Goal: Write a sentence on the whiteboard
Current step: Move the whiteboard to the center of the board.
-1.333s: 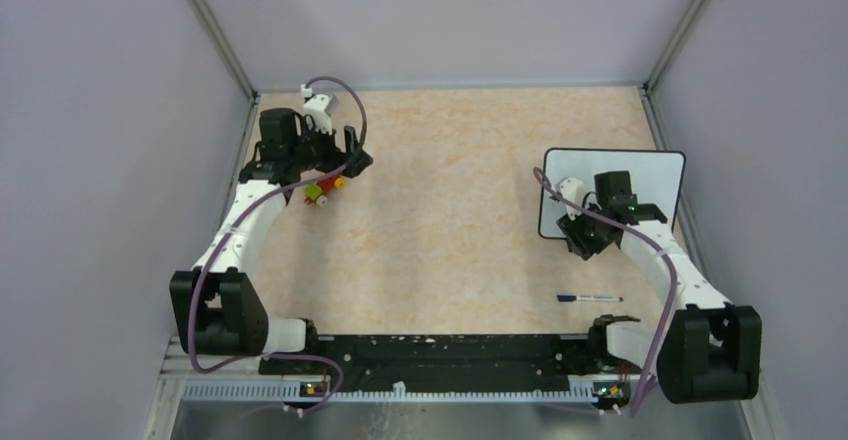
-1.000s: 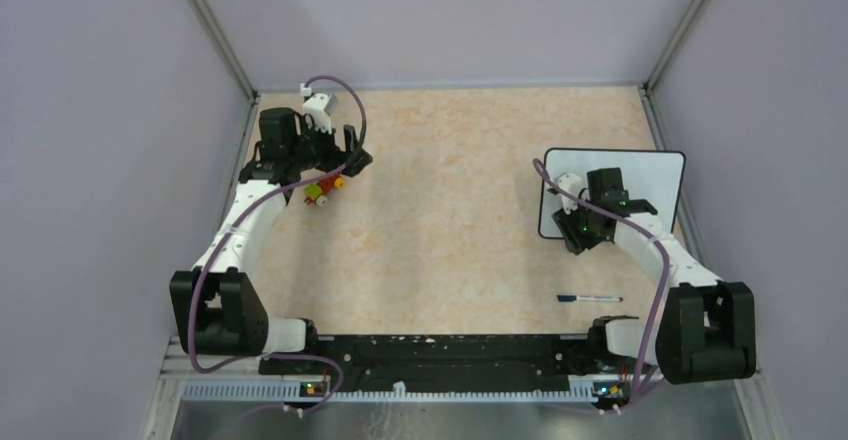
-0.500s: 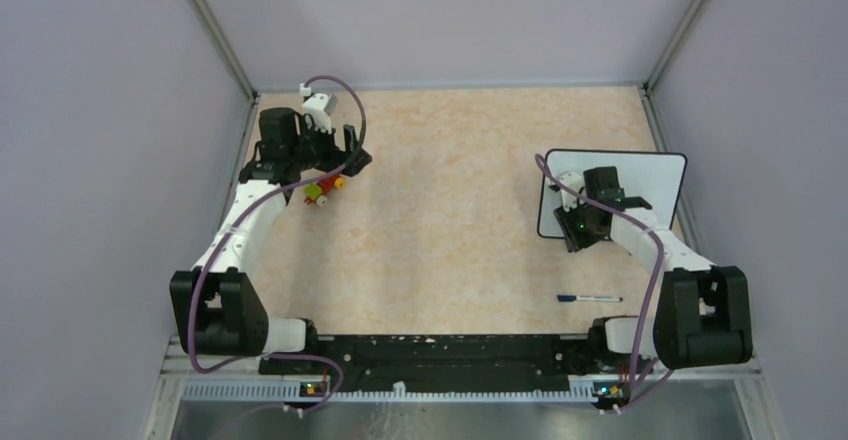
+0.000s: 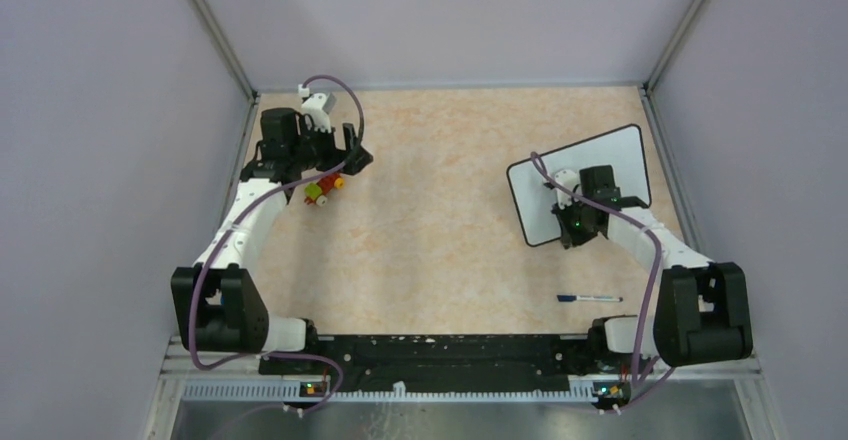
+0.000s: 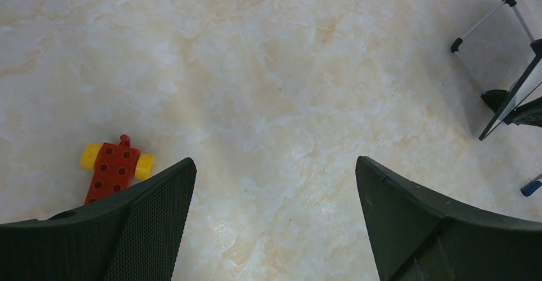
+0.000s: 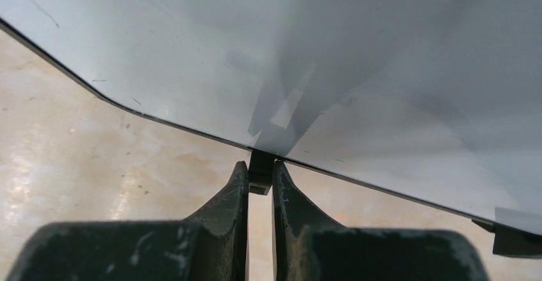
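The whiteboard (image 4: pixel 610 155), white with a thin black frame, lies askew at the right of the table. Its near left corner points toward the table's middle. My right gripper (image 4: pixel 573 226) sits at its near long edge. In the right wrist view the gripper (image 6: pixel 260 166) is shut on a small black foot (image 6: pixel 261 177) under the board's edge (image 6: pixel 358 51). The sentence is out of view; the board's face shows plain white. My left gripper (image 5: pixel 275 166) hangs open over bare table at the far left (image 4: pixel 345 158), holding nothing.
A blue-capped marker (image 4: pixel 590 298) lies near the front right, between the board and the right arm's base. A red and yellow toy brick (image 4: pixel 322 190) lies beside the left gripper (image 5: pixel 112 166). Purple walls enclose the table.
The right gripper has closed on the board's foot. The board has swung round from square to slanted and shifted left toward the table's middle. The left arm has not moved.
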